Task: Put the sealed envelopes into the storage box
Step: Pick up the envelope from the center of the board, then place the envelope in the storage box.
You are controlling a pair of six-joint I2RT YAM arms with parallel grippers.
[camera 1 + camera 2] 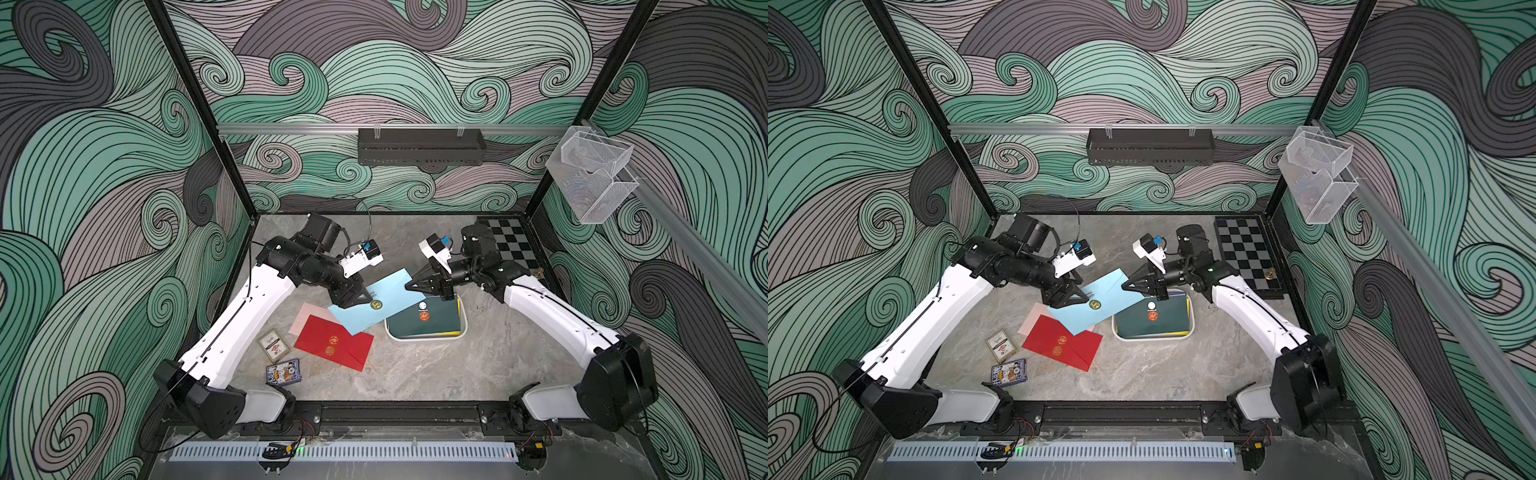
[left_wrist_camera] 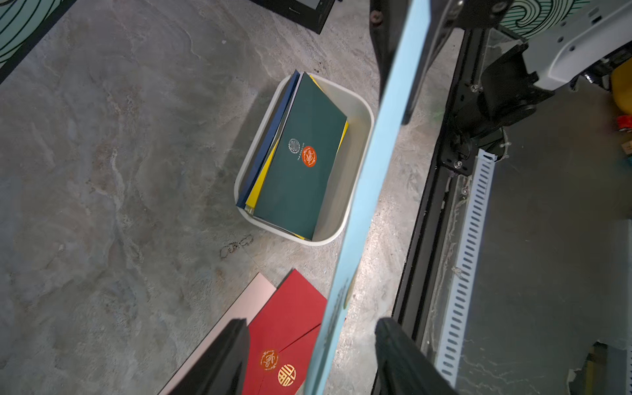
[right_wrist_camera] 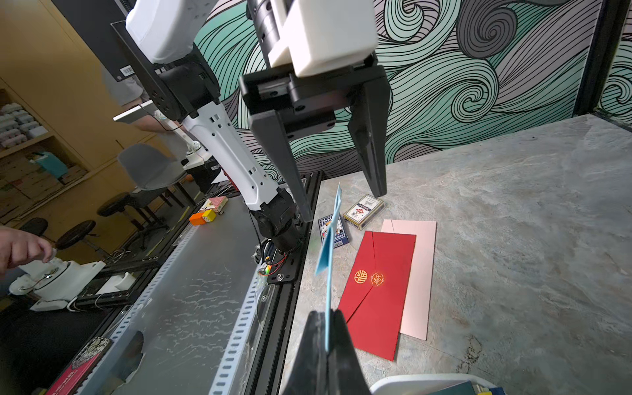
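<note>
Left end effector (image 1: 367, 297) spread wide, right end effector (image 1: 409, 286) pinched closed.

Grey marbled surface (image 1: 415, 374): white storage box (image 1: 415, 340) right of centre; red envelope (image 1: 332, 345) left of it, overlapping pink envelope (image 1: 307, 318); pale card pack (image 1: 273, 345) and blue card pack (image 1: 284, 372) at the near left; chequered board (image 1: 513, 245) in the far right corner

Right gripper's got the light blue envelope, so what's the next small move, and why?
Probably swing the light blue envelope over the storage box: the right gripper pinches its edge, and the left gripper stands open around it.
</note>
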